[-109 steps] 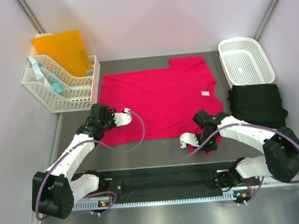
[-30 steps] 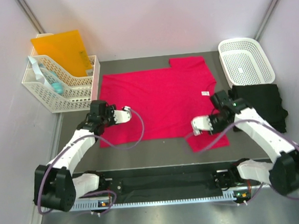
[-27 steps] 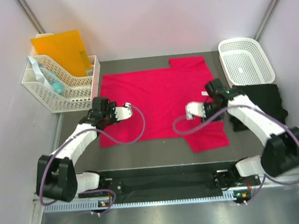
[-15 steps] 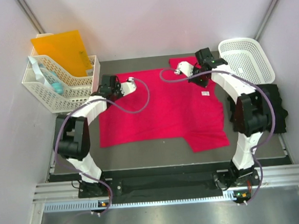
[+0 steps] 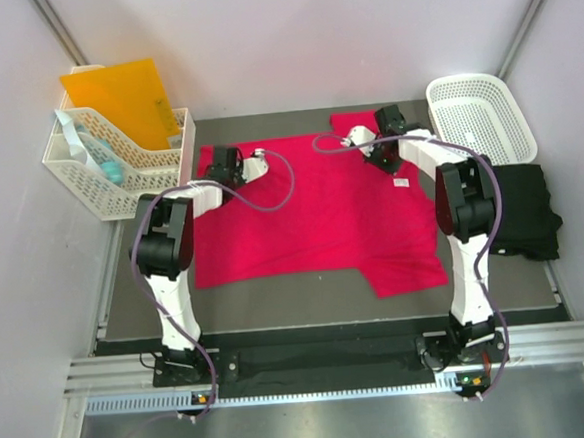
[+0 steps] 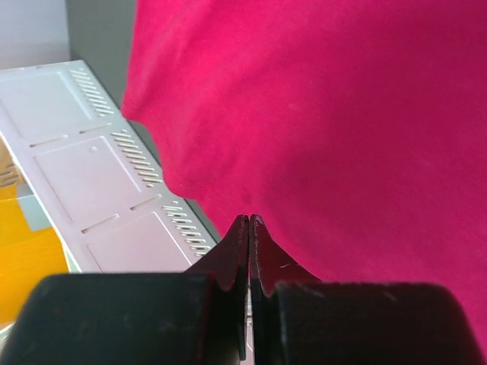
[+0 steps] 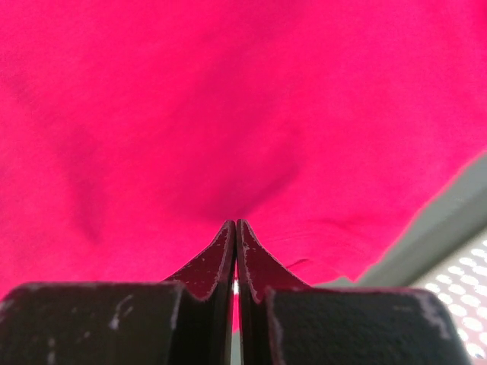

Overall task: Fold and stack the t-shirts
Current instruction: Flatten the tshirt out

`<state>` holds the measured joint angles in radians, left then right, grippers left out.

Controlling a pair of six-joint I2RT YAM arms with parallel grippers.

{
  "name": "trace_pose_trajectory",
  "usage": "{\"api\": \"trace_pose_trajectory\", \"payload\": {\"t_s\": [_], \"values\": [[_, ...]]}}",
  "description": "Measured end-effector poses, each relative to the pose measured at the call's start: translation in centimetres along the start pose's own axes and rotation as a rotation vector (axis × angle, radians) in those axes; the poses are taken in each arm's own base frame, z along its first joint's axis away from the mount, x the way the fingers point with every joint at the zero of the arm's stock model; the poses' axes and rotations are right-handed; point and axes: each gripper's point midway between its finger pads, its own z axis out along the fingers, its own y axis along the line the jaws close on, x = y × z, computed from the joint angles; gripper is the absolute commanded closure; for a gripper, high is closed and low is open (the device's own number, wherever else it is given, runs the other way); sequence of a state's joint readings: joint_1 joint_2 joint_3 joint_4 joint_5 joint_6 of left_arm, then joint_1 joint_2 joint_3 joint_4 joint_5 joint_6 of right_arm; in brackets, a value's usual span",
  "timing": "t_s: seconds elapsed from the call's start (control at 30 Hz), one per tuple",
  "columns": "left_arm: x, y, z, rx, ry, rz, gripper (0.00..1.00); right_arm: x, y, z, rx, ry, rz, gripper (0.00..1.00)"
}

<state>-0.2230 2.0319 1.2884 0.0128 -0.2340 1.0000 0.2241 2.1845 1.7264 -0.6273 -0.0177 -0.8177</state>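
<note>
Red t-shirt (image 5: 311,208) lies flat mid-frame in the top view, with left gripper (image 5: 218,164) and right gripper (image 5: 390,122) both shut and empty over its upper part, probably about to drag it down into a fold, while black t-shirt (image 5: 522,208) sits at right.

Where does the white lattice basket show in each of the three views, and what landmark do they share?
Top external: white lattice basket upper right, just beyond the black t-shirt.
Left wrist: not in it.
Right wrist: a sliver in the bottom right corner.
Shared landmark: the red t-shirt, in all three.
</note>
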Motion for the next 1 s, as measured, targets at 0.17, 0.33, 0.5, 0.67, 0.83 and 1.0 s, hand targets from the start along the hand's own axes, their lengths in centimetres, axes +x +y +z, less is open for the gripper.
{"api": "trace_pose_trajectory", "payload": {"t_s": [0.17, 0.33, 0.5, 0.67, 0.83, 1.0], "values": [[-0.4, 1.6, 0.7, -0.09, -0.007, -0.021, 1.0, -1.6, -2.7, -0.1, 0.113, -0.054, 0.019, 1.0], [-1.5, 4.1, 0.8, -0.19, -0.043, -0.046, 1.0, -2.4, -5.0, -0.4, 0.208, -0.085, 0.023, 1.0], [-1.9, 4.7, 2.4, -0.246, -0.046, -0.043, 1.0, -3.4, -7.0, 0.4, 0.28, -0.107, 0.012, 1.0], [-0.9, 2.5, 4.7, -0.21, -0.01, -0.005, 1.0, -3.5, -7.6, 2.9, 0.298, -0.101, 0.009, 1.0], [-0.6, 2.0, 5.2, -0.204, -0.001, 0.023, 1.0, -2.8, -6.8, 4.3, 0.275, -0.079, -0.003, 1.0], [-0.5, 1.8, 5.1, -0.194, -0.003, 0.046, 1.0, -2.4, -6.3, 4.0, 0.263, -0.078, -0.043, 1.0]]}}
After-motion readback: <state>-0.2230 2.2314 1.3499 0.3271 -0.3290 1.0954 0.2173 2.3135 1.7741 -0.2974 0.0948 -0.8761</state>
